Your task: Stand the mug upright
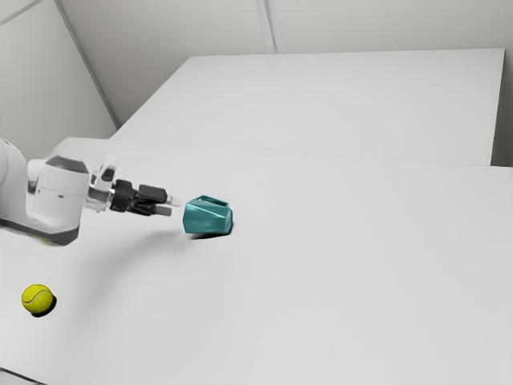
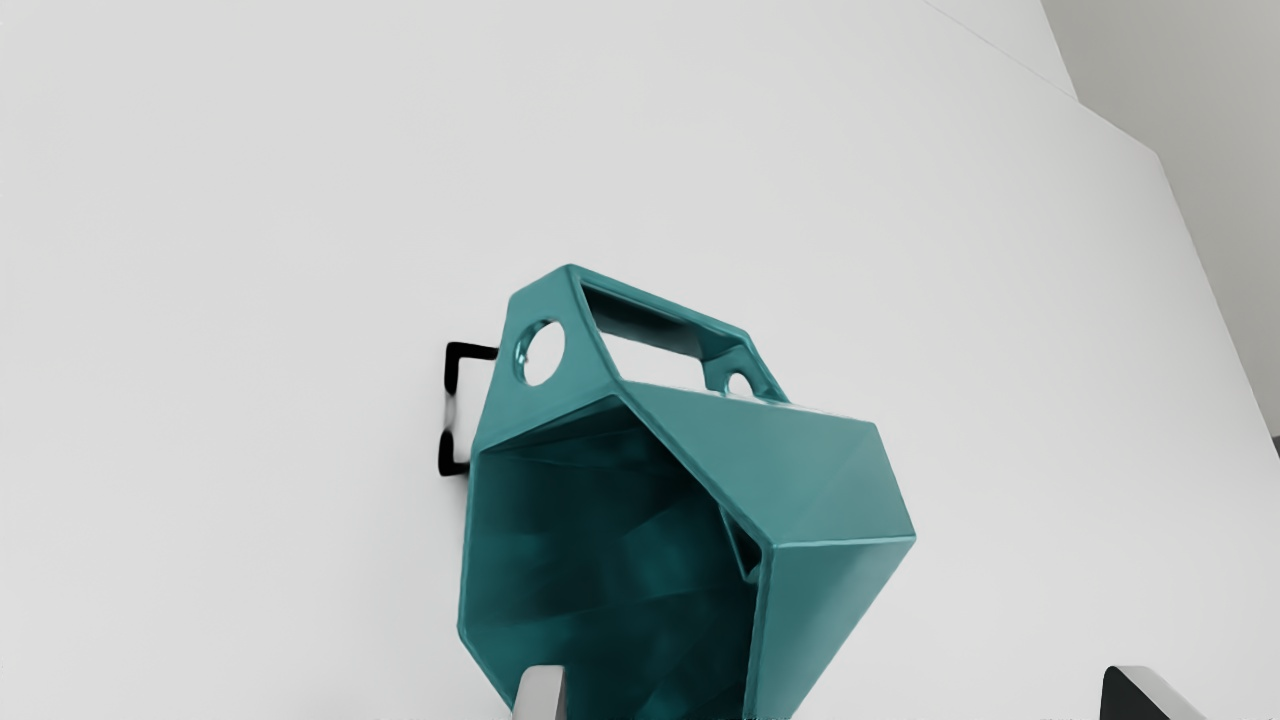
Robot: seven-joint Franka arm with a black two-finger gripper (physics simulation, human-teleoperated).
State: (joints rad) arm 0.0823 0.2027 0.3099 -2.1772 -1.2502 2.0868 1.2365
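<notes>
One mug (image 1: 208, 216) lay on its side toward the far edge of the worktop (image 1: 337, 281) in the exterior view, unheld, the pincer's (image 1: 173, 206) fingers (image 2: 540, 695) apart by its mouth, its righting left to do.

Mug (image 1: 208, 216) on counter (image 1: 361, 289), lying on side, handle (image 2: 545, 295) uppermost. Mouth (image 2: 610, 560) faces claw (image 1: 170, 206). Claw just short of mug, toward exterior view's left. Wrist view: one fingertip (image 2: 540, 692) before mouth, other out past mug's side. Ball (image 1: 37, 298) on counter, exterior view's left, nearer camera than mug, well apart. Second flat surface (image 1: 337, 96) behind mug.
</notes>
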